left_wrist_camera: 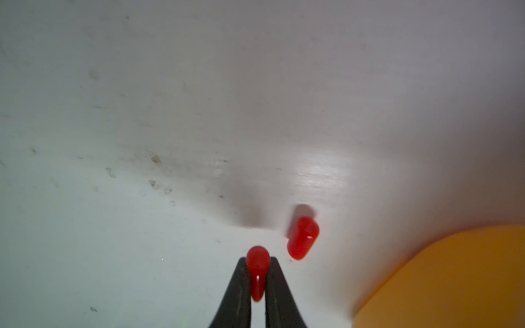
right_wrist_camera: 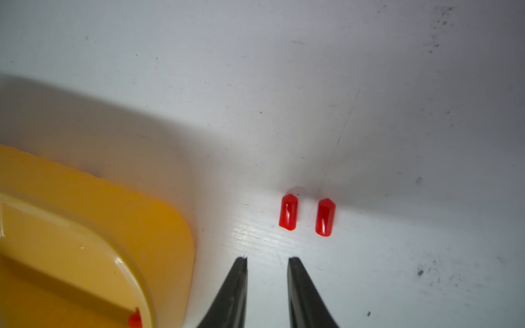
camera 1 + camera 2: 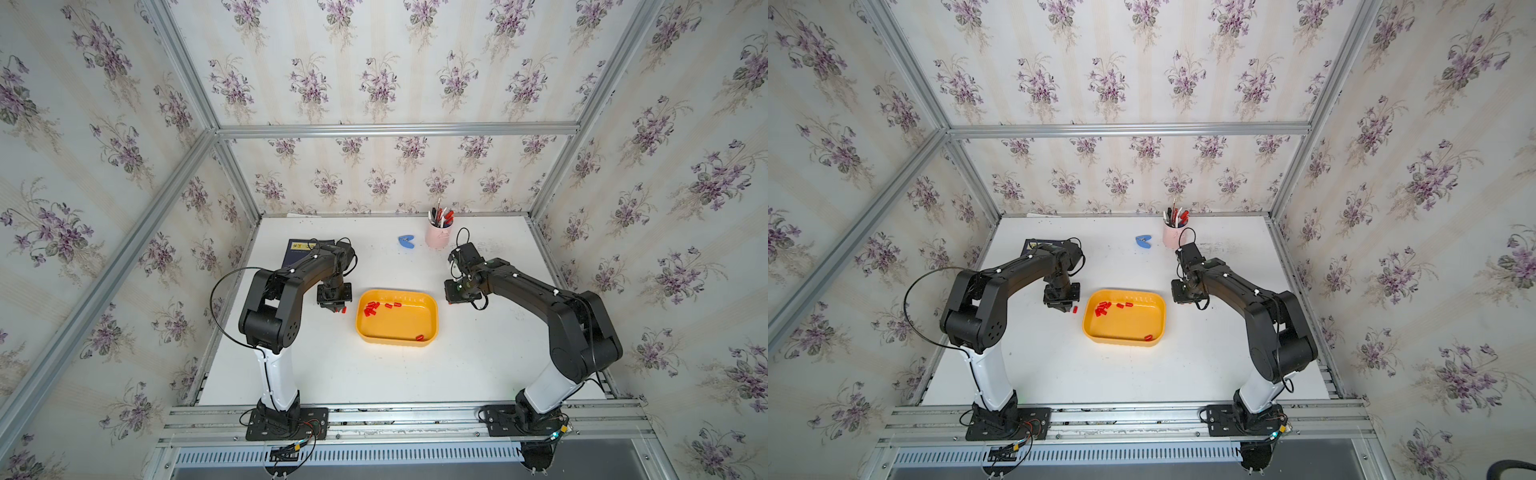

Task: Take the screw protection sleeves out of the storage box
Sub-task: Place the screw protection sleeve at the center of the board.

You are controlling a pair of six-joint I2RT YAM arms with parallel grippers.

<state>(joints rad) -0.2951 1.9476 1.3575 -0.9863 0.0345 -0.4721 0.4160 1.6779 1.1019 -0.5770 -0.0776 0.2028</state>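
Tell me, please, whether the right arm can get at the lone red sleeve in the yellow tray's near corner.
Probably yes: the right gripper is open and empty beside the storage box; nothing covers the lone sleeve, though it hugs the wall.

The left gripper (image 1: pixel 258 272) pinches one red sleeve (image 1: pixel 257 269) between its dark fingertips (image 1: pixel 241 284). A second sleeve (image 1: pixel 302 238) lies on the white table (image 1: pixel 142 113) just beside it. The yellow-orange storage box (image 1: pixel 454 278) fills one corner.
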